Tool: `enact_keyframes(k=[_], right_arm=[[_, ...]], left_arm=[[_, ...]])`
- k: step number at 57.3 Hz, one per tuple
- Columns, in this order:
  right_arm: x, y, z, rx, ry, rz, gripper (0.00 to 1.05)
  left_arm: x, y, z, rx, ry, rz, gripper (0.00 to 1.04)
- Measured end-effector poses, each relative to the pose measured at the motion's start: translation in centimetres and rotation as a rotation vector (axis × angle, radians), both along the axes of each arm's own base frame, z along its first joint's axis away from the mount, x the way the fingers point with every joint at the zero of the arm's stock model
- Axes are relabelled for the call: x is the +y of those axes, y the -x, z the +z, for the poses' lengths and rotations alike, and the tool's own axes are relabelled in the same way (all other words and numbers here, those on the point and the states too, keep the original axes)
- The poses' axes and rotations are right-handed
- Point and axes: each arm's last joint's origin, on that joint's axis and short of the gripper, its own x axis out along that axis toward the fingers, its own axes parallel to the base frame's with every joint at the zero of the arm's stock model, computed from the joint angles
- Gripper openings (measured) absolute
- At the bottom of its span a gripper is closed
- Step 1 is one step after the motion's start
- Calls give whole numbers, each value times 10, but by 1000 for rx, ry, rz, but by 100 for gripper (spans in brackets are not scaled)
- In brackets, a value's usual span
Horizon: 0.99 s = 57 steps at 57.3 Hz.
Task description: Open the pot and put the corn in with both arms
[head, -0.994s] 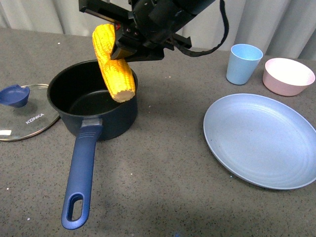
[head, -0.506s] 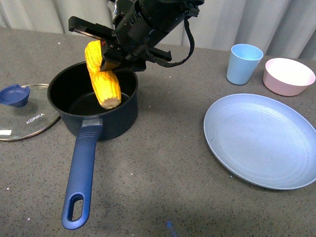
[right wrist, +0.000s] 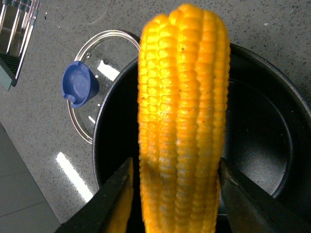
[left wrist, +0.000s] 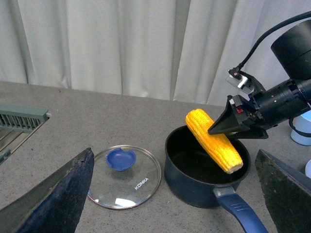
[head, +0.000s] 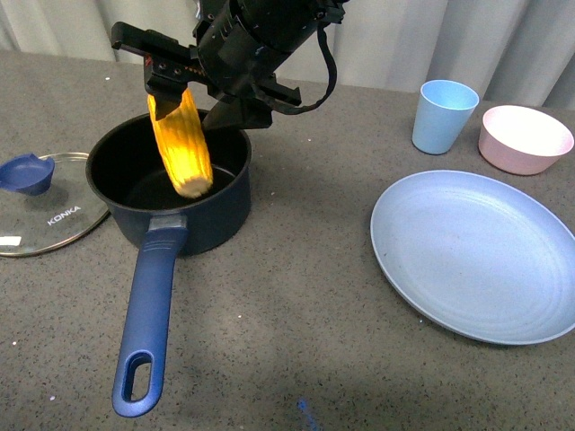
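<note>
One cob, one pot, and the right hand [head: 175, 85] has its fingers [right wrist: 114, 204] clamped on either side of the corn [head: 182, 148], gripping it near its upper end. The cob hangs steeply tilted, its free lower end dipped inside the pot [head: 220, 211], above the black bottom; whether it touches the bottom I cannot tell. The pot stands open toward the left edge of the grey surface [head: 296, 314], long blue handle [head: 148, 314] running toward the near edge. Its glass lid [head: 54, 220] with the blue knob [head: 25, 172] lies flat just beside the pot on the left-edge side, apparently touching its wall. Over at the far right corner, a light blue cup [head: 443, 115] and a pink bowl [head: 524, 137] sit near each other, and a big blue plate [head: 476, 253] lies in front of them by the right edge. The left hand [left wrist: 175, 194] hangs above the scene with its dark fingers [left wrist: 53, 199] spread wide and holding nothing, well apart from the pot, as its own wrist view shows.
</note>
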Motion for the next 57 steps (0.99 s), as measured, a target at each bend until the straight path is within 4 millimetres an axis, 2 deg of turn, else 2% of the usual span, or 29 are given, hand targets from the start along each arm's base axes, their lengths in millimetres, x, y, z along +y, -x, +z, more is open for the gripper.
enact_keyframes(k=[4, 7, 11, 21, 28, 33, 38, 43, 48, 57], right_arm=[[-3, 2, -3, 4, 2, -3, 71], [-9, 4, -5, 8, 2, -8, 85], [-15, 6, 0, -6, -5, -19, 97], [-39, 11, 32, -164, -10, -92, 95], [-66, 32, 60, -270, -50, -128, 95], [-92, 57, 73, -383, -36, -195, 95], [-119, 86, 76, -483, -13, -286, 95], [-144, 118, 70, -553, 39, -361, 95], [-177, 162, 56, -624, 136, -429, 95], [-215, 211, 44, -643, 228, -495, 95]], left_arm=[[0, 0, 0, 0, 0, 0, 98], [0, 0, 0, 0, 0, 0, 98], [0, 0, 0, 0, 0, 0, 98], [0, 0, 0, 0, 0, 0, 98], [0, 0, 0, 0, 0, 0, 98], [0, 0, 0, 0, 0, 0, 98], [0, 0, 0, 0, 0, 0, 98], [0, 0, 0, 0, 0, 0, 98], [0, 0, 0, 0, 0, 0, 98], [0, 0, 0, 0, 0, 0, 98]])
